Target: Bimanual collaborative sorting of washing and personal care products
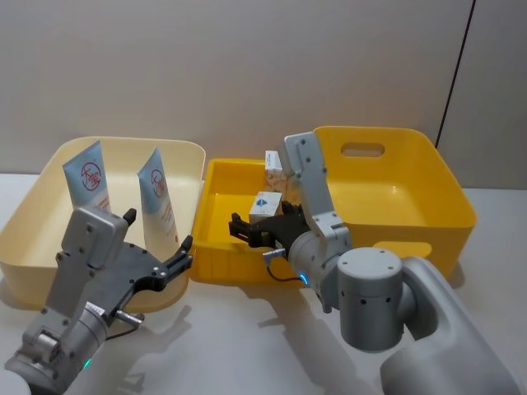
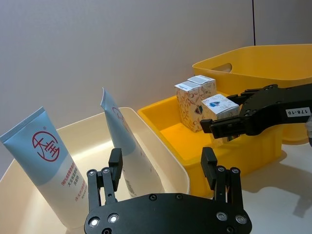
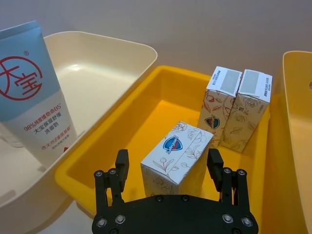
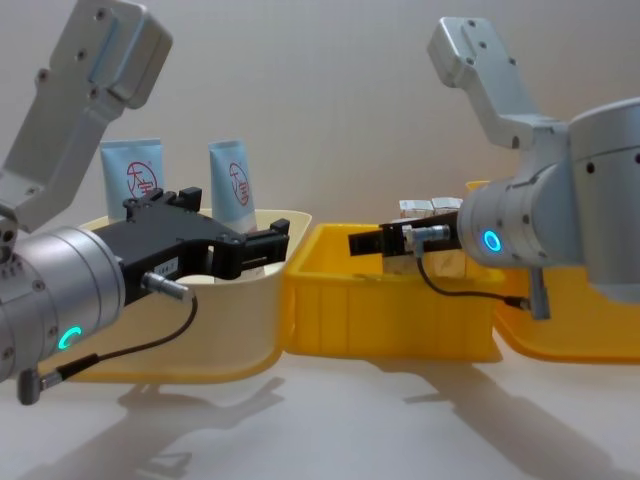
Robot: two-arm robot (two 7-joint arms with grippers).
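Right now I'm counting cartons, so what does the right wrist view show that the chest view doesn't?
Right wrist: the yellow bin's floor, a whole carton between the open right gripper's fingers, two cartons upright behind. Chest: a second tube, the left gripper. Both: the right gripper, one tube, the cream bin, carton tops.

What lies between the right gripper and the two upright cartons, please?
A third carton sits between the right gripper's open fingers. Beyond it, the floor of the small yellow bin is bare up to the two upright cartons. The right wrist view shows this.
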